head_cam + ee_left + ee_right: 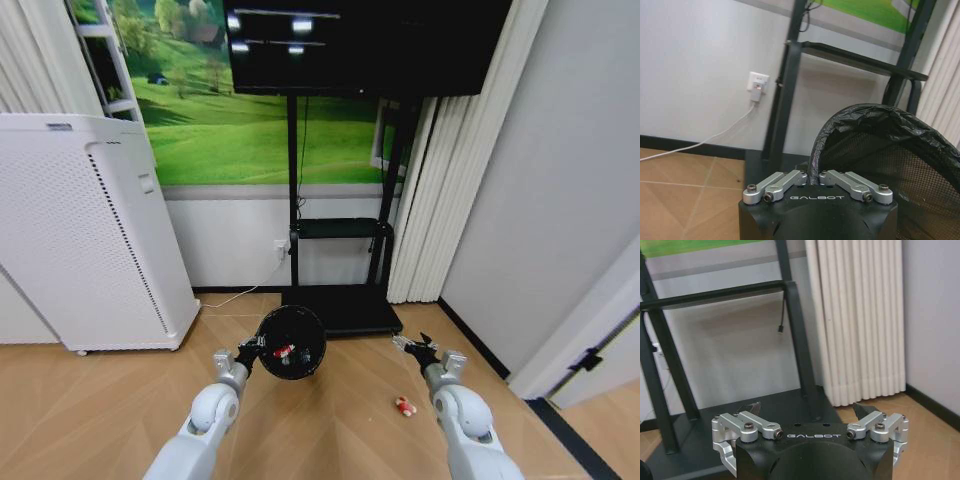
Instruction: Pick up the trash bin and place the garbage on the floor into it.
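Left end effector [252, 348] clamps trash bin [291, 343] rim | right end effector [413, 347] wide, empty | wrapper [405, 406] on open floor [330, 430]

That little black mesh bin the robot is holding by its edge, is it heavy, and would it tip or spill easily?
The trash bin is probably light: its wall is open wire mesh, and the left gripper holds it off the floor by the rim alone. Held at one side, it may well tilt. A red-and-white wrapper lies loose inside and could slide.

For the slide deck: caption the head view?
Left gripper holds black wire-mesh trash bin; open right gripper above red-and-white wrapper.
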Robot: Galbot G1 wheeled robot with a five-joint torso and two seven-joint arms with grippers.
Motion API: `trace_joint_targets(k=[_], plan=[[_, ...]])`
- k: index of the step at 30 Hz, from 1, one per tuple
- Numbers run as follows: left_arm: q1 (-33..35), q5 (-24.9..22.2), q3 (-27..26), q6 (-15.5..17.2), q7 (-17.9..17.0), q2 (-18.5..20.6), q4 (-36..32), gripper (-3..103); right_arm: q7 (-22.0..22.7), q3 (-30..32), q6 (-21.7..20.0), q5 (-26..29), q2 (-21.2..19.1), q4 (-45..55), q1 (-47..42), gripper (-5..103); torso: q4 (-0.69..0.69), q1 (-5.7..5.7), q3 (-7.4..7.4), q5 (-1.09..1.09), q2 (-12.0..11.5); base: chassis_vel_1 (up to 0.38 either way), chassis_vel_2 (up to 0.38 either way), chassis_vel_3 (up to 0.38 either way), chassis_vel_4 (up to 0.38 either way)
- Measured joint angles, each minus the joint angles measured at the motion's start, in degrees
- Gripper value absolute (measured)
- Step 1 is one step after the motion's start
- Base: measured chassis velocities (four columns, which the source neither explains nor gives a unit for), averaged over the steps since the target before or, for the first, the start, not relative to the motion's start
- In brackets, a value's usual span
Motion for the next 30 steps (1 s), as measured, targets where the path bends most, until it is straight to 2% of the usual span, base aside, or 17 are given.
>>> trace_joint_targets(k=[3,7,10,16,23,30], plan=[[0.1,0.0,-0.2,-0.1,0.2,-0.2,0.1,4,-0.2,-0.5,0.6,-0.8,0.2,-0.3,-0.1,100,0.01,0.0,0.0,-0.01,0.0,-0.276,-0.3,0.259,0.299],[0.2,0.1,-0.3,-0.1,0.3,-0.5,0.1,4,-3.0,-1.1,1.5,-4.0,0.4,-2.1,-0.9,100,-0.02,0.0,0.0,0.01,0.0,-0.209,-0.252,0.213,0.237],[0.1,0.1,-0.5,-0.2,0.4,-0.6,-0.1,4,-3.5,-2.1,2.2,-7.1,0.8,-8.6,-1.1,100,-0.01,0.0,0.0,0.04,0.0,-0.105,-0.147,0.09,0.052],[0.1,-0.1,-1.0,-0.2,0.3,-0.4,-0.5,4,-4.8,-2.3,3.6,-9.4,1.2,-19.2,-0.1,100,0.03,0.0,0.0,0.02,0.0,0.044,0.017,0.003,-0.022],[0.1,0.1,-0.2,-0.2,0.1,-1.0,-0.5,4,-11.2,-2.9,3.8,-13.0,2.2,-31.6,3.2,100,0.03,0.0,0.0,0.01,0.0,0.015,0.018,-0.016,-0.018],[0.4,0.1,0.3,-0.2,-0.4,-0.9,-1.3,4,-12.1,-3.2,3.3,-16.1,3.3,-42.3,7.0,100,0.01,0.0,0.0,0.01,0.0,0.0,0.0,0.0,0.0]])
